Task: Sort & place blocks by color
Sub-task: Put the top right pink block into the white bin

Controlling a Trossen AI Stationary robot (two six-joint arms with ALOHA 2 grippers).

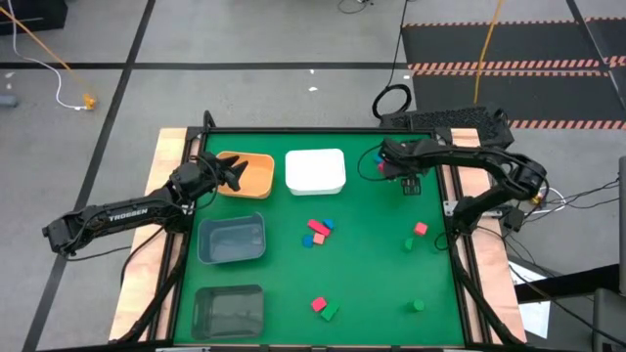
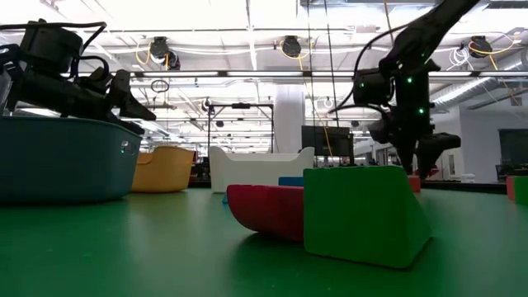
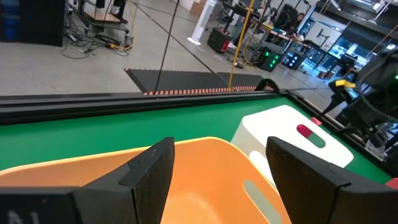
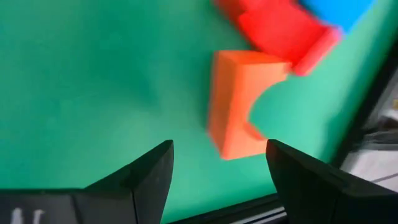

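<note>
Lying just beyond the open right end effector: an orange block.

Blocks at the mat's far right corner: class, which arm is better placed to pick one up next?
The right. Its open gripper hangs right over those blocks, while the left gripper sits open across the mat above the orange bin.

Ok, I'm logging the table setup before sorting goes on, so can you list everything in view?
orange bin: one, far left
white bin: one, beside it
grey bins: two, left edge
centre blocks: about four, red, pink, blue, mid-table
right blocks: three, one pink, two green, right side
pair of blocks: pink and green, touching, right of the second grey bin
corner blocks: orange-red, red, blue, under the right gripper
left gripper: open, over the orange bin
right gripper: open, far right corner
</note>
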